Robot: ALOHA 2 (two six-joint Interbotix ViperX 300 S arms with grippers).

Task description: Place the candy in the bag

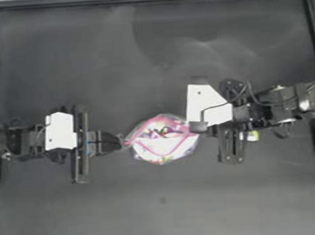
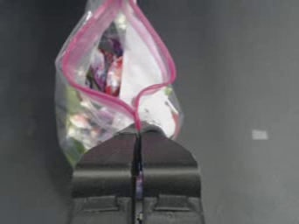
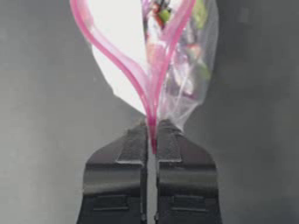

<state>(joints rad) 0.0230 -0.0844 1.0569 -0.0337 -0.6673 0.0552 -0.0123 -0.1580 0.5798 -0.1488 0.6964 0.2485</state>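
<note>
1. The bag sits mid-table, held between the two grippers, its pink-red strip spread into an open loop at the mouth.
2. The left gripper reaches in from the left; its jaws are pressed together on the left end of the pink strip, as its wrist view shows.
3. The right gripper reaches in from the right; its jaws are likewise clamped on the strip's right end.
4. Through the clear plastic show pink, yellow, purple and green sweets; no writing on them can be read.
5. The candy, pale yellow-green, lies on the table right of the bag, just beside the right arm's wrist, outside the bag.
6. No brand or label is legible on bag, candy or arms.
</note>
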